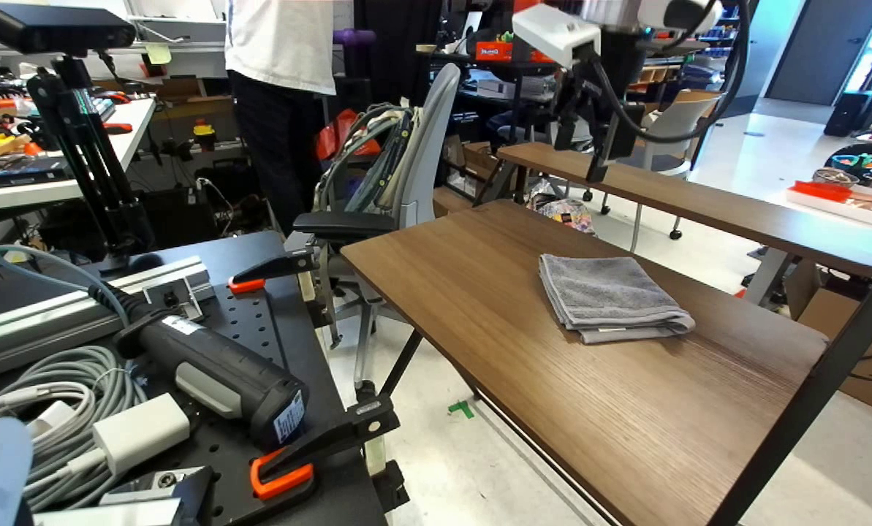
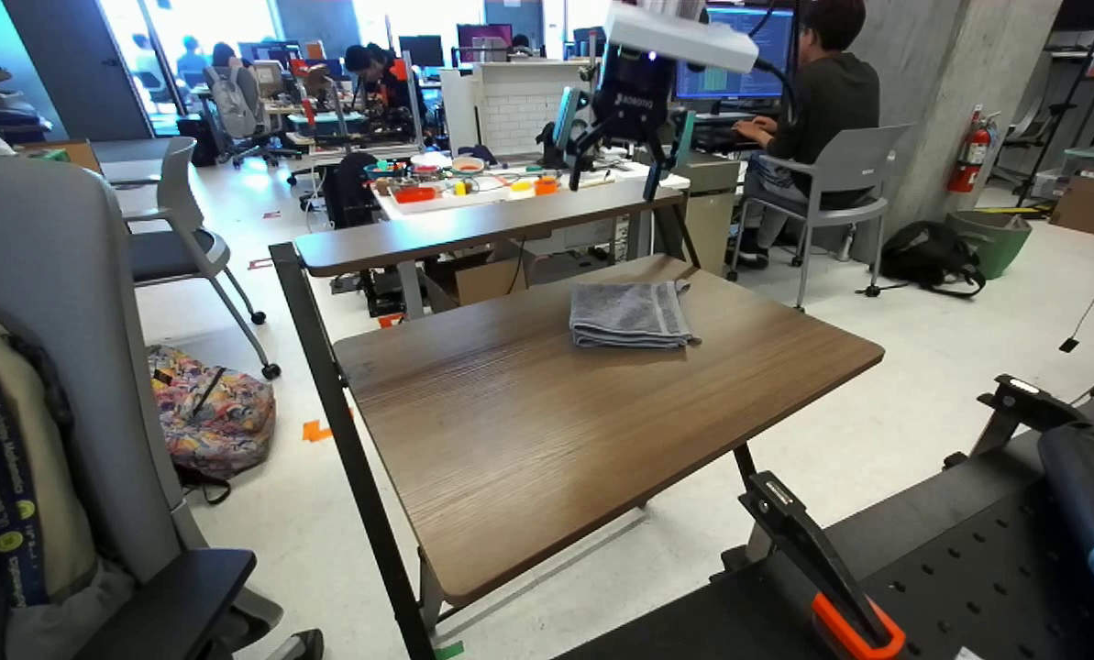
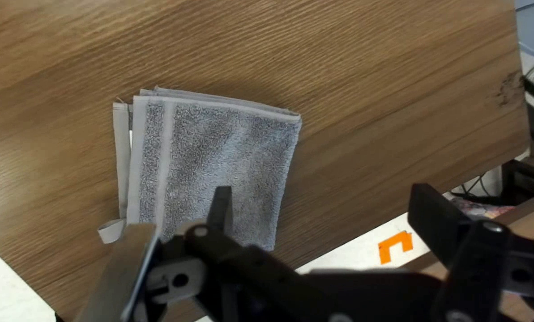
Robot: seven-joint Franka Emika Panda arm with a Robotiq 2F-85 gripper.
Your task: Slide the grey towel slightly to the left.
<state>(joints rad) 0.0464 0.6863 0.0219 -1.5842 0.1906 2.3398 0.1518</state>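
The towel was of a speckled grey colour, and along one side it had two plain bands of paler grey (they showed most clearly in the wrist view). The bench was brown, with darker stripes of wood grain. The hand was mostly black. In an exterior view, a backpack carried a pattern of many colours, and a fire extinguisher was red.
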